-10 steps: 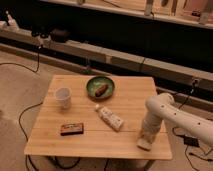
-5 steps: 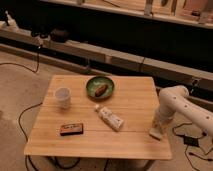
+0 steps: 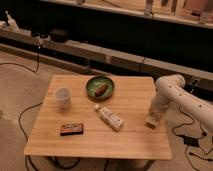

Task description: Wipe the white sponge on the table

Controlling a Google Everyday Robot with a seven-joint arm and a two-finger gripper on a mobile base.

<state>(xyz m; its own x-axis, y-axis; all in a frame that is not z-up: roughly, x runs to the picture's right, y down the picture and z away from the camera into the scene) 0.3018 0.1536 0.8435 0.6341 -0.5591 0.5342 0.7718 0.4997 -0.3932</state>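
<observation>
A Google Everyday Robot's single white arm (image 3: 172, 90) is reaching in from the right of the frame and bending down to the right-hand edge of the table (image 3: 125, 142), a low piece with a light plank top. The gripper (image 3: 153, 116) is pointing downward at the arm's end, right of centre. Its fingers are drawn partly together, seemingly pinching the white sponge (image 3: 151, 122). The sponge is showing as a small pale pad between the claw's fingers, held a little above the wood just inside the table's right edge. Its long axis is too small to make out.

Since the sponge is already held in the claw rather than off to one side, no reach toward it is looking necessary. Any wiping stroke is likely turning on the open planks stretching away to the left of the pad. The nearest obstacle in that direction is a white capped tube (image 3: 110, 119), lying diagonally near the middle of the table and apart from the sponge.

Further off, a green plate (image 3: 89, 85) carrying a brown piece of food (image 3: 101, 90) is sitting toward the table's far edge. A white cup (image 3: 62, 96) is standing at the left, and a small dark box (image 3: 71, 129) is lying near the front left.
</observation>
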